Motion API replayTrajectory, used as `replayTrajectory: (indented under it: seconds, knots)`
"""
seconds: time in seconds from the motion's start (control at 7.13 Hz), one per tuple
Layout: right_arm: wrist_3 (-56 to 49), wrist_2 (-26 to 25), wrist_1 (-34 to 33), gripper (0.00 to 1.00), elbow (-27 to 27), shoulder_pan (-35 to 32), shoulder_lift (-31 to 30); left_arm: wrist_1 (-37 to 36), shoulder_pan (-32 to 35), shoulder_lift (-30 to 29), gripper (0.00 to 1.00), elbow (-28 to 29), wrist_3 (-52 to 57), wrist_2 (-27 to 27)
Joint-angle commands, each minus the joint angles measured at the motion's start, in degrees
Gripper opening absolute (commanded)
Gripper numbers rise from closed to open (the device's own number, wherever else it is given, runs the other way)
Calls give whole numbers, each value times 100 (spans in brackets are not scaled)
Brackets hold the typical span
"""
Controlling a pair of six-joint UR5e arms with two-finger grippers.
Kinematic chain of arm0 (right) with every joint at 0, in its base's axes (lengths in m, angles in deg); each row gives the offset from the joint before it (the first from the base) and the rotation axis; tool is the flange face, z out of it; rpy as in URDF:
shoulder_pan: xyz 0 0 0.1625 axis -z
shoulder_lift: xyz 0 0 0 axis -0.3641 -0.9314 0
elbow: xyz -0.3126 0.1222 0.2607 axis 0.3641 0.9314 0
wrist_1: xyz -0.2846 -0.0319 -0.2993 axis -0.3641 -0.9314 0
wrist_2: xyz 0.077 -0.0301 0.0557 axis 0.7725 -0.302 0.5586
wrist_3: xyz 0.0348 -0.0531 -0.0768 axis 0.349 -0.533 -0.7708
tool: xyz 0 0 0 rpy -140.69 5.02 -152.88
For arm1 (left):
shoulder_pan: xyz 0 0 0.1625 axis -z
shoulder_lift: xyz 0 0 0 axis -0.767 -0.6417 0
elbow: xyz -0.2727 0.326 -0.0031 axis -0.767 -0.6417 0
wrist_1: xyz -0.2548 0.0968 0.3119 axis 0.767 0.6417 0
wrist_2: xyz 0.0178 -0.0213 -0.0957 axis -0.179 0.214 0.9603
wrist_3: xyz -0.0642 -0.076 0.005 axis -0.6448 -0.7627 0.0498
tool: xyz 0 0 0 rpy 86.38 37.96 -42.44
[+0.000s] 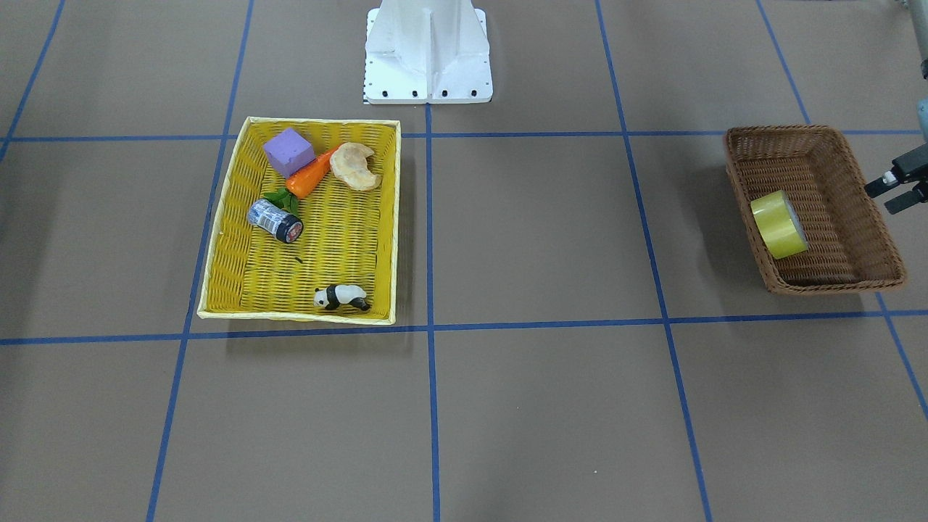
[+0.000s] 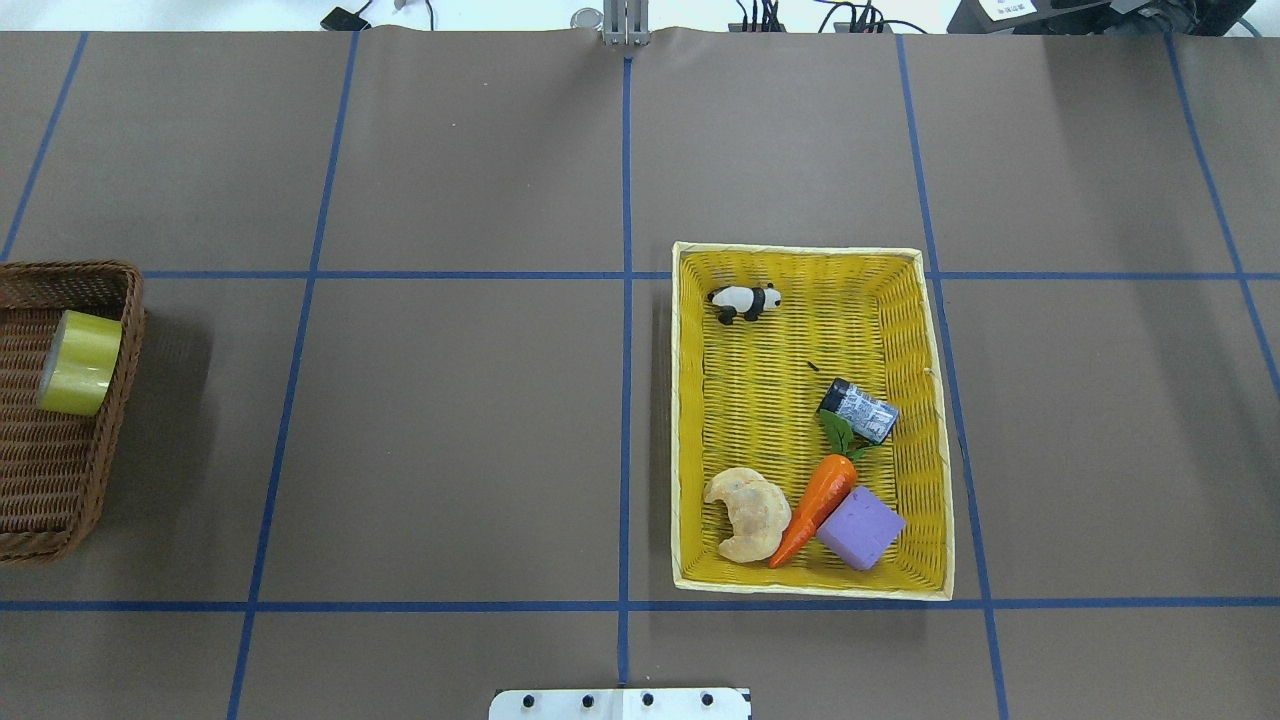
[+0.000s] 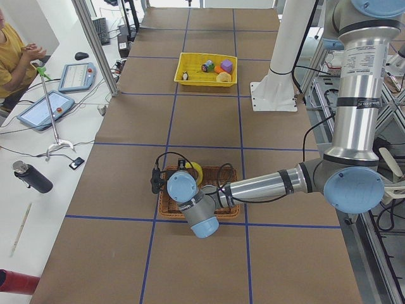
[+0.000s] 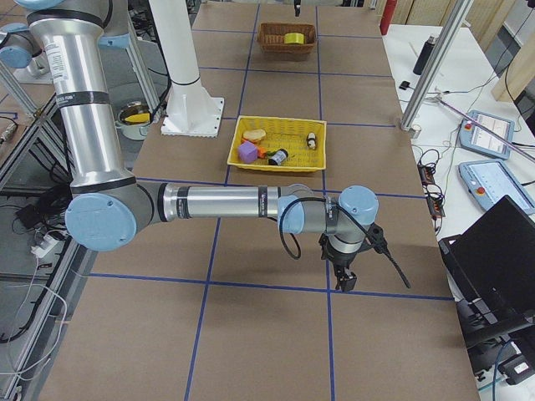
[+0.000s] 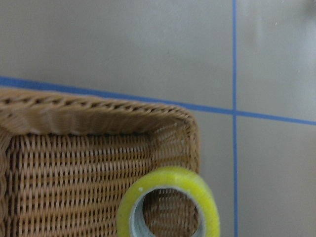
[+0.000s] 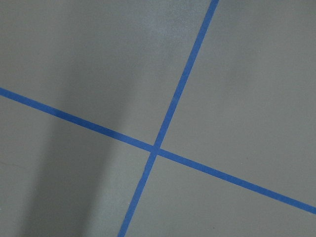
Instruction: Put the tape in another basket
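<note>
Over in the basket (image 1: 786, 130), tape (image 1: 779, 225) stands on edge, propped by the sloped wall, so the job looks done. Left gripper (image 1: 893, 192) beside the rim seems spread and empty. Right gripper (image 4: 344, 280): can't tell.

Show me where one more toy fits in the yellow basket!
The shallow yellow woven basket has a bare middle stretch, between the small black-and-white toy panda and the pale bread piece, beside the blue-and-white can. The robot's end is crowded: bread, orange toy carrot and purple foam block packed together.
</note>
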State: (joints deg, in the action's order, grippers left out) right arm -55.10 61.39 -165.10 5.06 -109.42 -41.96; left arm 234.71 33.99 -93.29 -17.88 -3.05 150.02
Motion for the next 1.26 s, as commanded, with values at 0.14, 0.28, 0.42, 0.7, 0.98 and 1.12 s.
replayTrajectory:
  seconds: [0.14, 0.28, 0.42, 0.7, 0.98, 1.12]
  knots:
    - [27, 1, 9, 100, 0, 9, 0, 179, 417, -100, 99, -459, 1060, -1521]
    - [27, 1, 0, 100, 0, 9, -9, 127, 426, -108, 99, -442, 1957, -2076]
    - [9, -7, 0, 100, 0, 9, -9, -100, 426, -117, 99, -433, 2714, -2551]
    - [53, -16, 0, 100, 0, 0, -26, -1037, 583, -117, 99, -451, 4759, -3544]
    - [53, -16, 0, 100, 0, 0, -70, -2056, 812, -126, 99, -460, 5978, -4180]
    - [53, -16, 9, 100, -9, 0, -122, -2836, 987, -169, 99, -477, 6287, -4165]
